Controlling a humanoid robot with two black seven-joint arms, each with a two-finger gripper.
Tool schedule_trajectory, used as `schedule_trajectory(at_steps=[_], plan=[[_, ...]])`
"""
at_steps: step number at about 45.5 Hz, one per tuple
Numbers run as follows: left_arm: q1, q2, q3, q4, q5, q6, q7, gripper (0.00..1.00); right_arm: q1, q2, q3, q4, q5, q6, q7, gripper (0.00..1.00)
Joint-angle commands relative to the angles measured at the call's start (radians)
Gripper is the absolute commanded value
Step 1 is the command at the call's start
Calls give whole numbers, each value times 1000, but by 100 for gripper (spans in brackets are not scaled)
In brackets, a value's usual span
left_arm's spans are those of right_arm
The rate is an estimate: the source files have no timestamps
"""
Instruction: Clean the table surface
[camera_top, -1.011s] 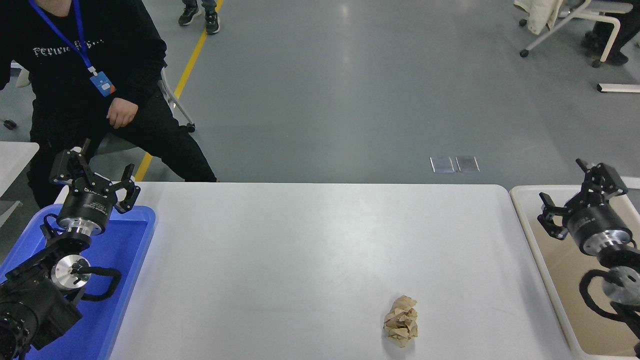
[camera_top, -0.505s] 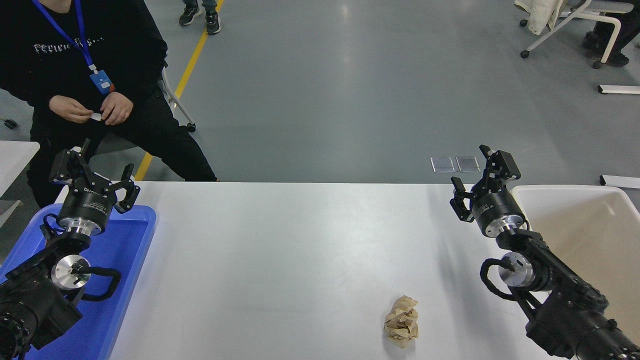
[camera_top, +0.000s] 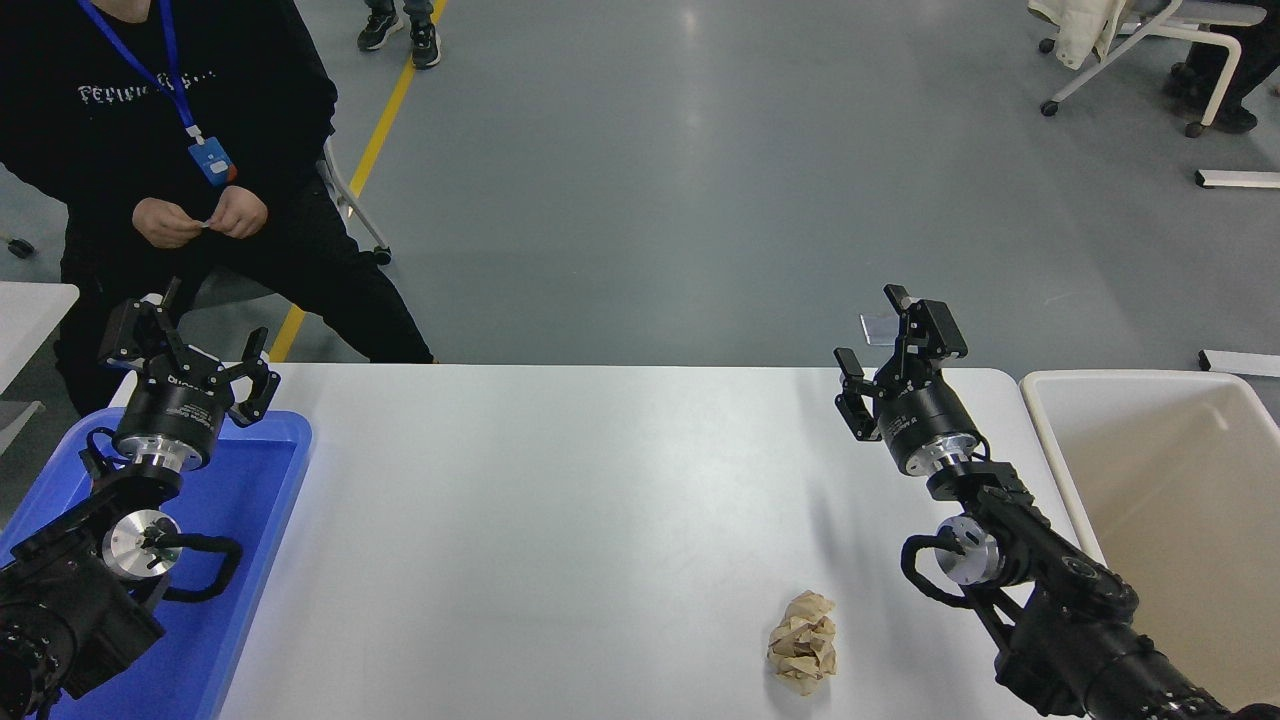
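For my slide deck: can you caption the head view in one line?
Right claw open above the white table surface, crumpled brown paper unpicked near the front edge; left claw parked over the blue tray.

beige tub (camera_top: 1160, 470) and blue tray (camera_top: 270, 480) cropped by frame edges

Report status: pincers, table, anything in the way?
Left pincer open over blue tray. Right pincer open, empty, above table surface. Crumpled brown paper on it. Path clear.

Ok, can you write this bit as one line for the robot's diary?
right gripper: jaws open, above white table surface | crumpled tan paper wad: lying untouched | left gripper: parked over blue plastic tray
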Motion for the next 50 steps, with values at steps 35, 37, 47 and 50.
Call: schedule_trajectory(at_steps=[35, 37, 47, 50], plan=[[0, 0, 0, 1, 0, 0, 0, 100, -77, -15, -9, 44, 389, 54, 13, 100], [0, 0, 0, 1, 0, 0, 0, 100, -75, -18, -10, 49, 391, 69, 19, 100], [0, 0, 0, 1, 0, 0, 0, 100, -49, -164, -202, 143, 276, -49, 5, 100], [0, 0, 0, 1, 0, 0, 0, 100, -49, -243, -266, 206, 224, -76, 5, 100]])
